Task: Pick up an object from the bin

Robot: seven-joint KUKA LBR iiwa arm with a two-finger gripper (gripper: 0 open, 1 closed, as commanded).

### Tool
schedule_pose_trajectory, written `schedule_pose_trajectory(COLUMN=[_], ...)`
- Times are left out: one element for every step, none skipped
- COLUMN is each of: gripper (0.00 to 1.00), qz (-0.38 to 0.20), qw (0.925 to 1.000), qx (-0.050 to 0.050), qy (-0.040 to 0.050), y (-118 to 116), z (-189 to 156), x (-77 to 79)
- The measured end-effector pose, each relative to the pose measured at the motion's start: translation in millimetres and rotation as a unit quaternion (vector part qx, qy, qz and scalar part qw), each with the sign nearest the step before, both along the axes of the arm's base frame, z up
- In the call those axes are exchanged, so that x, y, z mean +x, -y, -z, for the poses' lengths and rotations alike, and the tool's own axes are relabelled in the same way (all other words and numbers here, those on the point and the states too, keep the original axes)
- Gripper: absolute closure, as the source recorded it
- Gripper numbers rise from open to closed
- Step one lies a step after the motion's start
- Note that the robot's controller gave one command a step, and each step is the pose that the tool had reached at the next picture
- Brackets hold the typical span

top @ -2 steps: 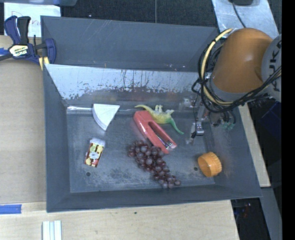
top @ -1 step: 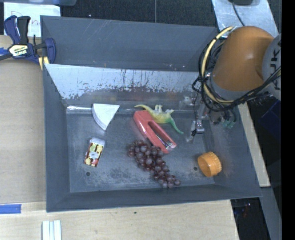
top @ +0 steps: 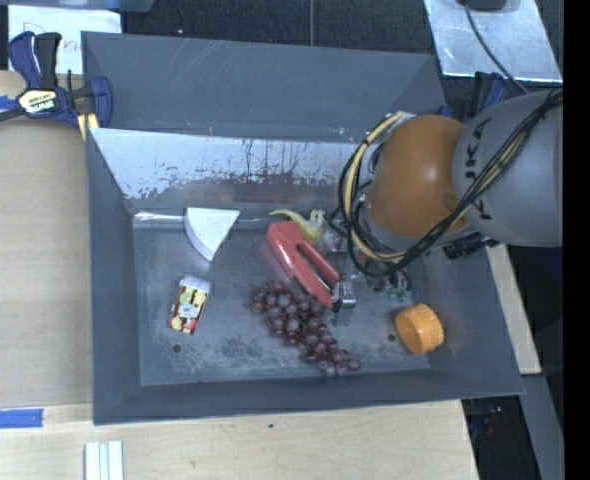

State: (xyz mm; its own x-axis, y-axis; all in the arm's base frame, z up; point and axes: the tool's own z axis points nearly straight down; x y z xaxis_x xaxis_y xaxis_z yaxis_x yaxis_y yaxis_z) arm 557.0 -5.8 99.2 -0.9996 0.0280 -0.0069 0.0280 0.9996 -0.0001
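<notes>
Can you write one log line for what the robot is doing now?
gripper: down at lower end of red tool | beside: purple grapes | apart: orange cylinder, white wedge | held: cannot tell

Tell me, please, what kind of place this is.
Probably a robotics lab's grasping test station: a robot arm reaches into a grey metal bin holding loose things, such as a bunch of dark grapes and an orange cylinder.

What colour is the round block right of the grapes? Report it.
Orange, the round block, seen in the camera view.
</notes>
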Motion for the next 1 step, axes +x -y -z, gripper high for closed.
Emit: schedule_pose_trajectory(gripper=[0.00], qz=[0.005], qw=[1.0000], qx=[-0.002], qy=[0.0049], y=[-20.6], z=[10.5], x=[-10.5])
